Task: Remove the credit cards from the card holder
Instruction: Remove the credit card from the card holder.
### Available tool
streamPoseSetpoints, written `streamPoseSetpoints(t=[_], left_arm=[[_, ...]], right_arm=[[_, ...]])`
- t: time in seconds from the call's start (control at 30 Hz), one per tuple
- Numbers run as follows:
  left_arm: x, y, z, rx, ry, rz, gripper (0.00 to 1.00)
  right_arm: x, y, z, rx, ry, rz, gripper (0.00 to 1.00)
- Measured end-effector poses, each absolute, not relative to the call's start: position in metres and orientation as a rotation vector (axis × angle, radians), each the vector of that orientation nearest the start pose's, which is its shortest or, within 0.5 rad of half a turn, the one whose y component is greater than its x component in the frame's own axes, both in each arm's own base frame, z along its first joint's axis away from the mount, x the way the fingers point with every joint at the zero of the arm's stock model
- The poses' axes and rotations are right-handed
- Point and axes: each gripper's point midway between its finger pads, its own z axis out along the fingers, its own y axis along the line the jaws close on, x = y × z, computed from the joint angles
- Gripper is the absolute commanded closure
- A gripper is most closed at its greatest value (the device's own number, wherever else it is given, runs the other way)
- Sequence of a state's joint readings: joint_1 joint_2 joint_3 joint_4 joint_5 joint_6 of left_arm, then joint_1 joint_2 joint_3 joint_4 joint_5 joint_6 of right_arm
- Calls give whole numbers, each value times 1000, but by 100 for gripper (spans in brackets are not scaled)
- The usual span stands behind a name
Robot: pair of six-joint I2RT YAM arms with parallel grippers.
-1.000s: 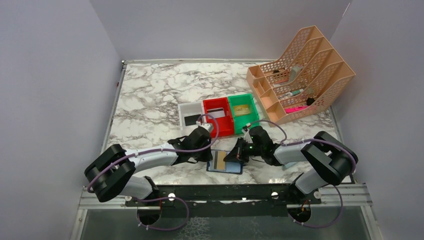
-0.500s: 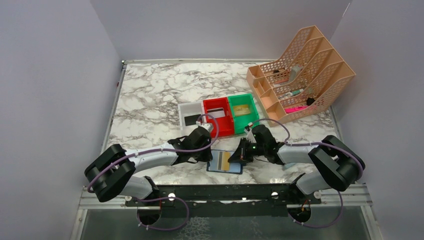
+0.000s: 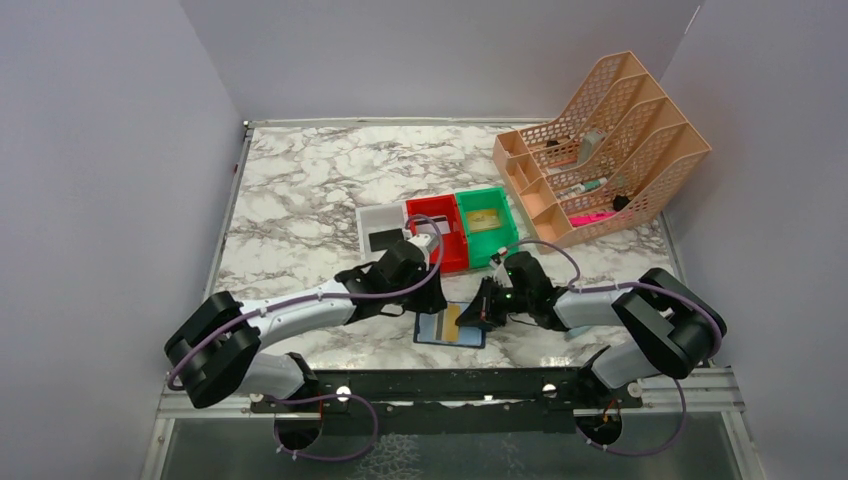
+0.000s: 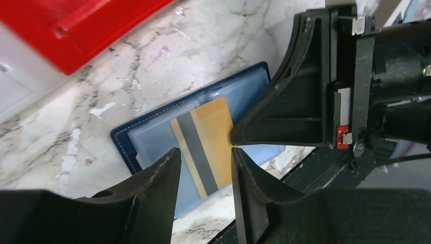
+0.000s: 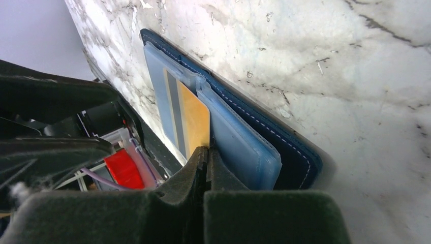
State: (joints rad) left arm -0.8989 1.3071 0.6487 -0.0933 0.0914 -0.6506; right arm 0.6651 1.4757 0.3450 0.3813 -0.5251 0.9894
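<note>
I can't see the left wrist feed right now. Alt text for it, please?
The shut right gripper pinches the edge of a gold credit card with a dark stripe, lying on the open navy card holder. The left gripper hangs open above the card's near end; a red bin sits beyond.

No legible txt, labels or nos. anywhere, incl. the gold card.

The card holder was navy with a pale blue interior; the credit card was gold with a dark grey stripe.
</note>
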Motion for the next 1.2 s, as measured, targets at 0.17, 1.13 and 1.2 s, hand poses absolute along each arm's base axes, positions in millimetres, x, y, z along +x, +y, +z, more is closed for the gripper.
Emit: streamPoseSetpoints(t=[0.17,1.13,1.2], left_arm=[[167,-298,56,410,2528,-874,60],[147,-301,32,476,2610,-851,75],[147,-301,32,475,2609,-848,75]], right_arm=[[156,272,22,132,2646,1336,97],[157,275,27,260,2560,1449,73],[156,275,28,252,2558,1455,73]])
